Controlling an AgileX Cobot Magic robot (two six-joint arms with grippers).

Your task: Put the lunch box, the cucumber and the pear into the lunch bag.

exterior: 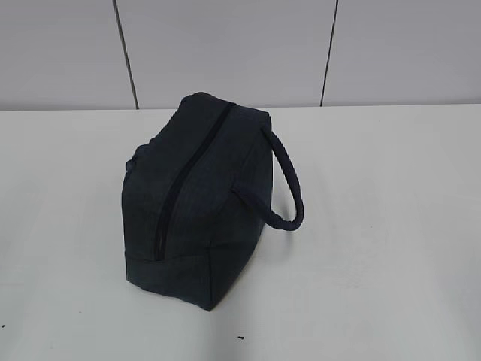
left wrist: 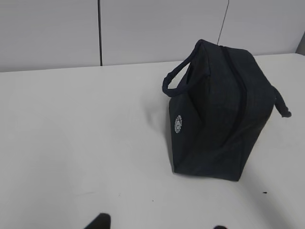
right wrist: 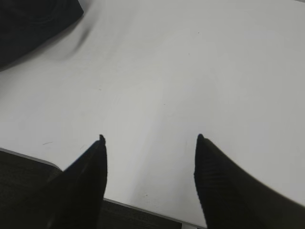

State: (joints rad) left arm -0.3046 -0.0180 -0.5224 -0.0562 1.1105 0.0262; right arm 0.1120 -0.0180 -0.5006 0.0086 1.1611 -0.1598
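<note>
Exterior view gives us the lunch bag alone near the middle of the white bench, zipper shut along its top, one loop handle drooping to its right. On our left wrist view, only two dark tips of the left end effector peek in; we cannot tell its spread. Our right end effector hangs wide and empty over the bench edge, the bag well apart.

R hand fingers wide apart; L hand tips barely visible.
</note>
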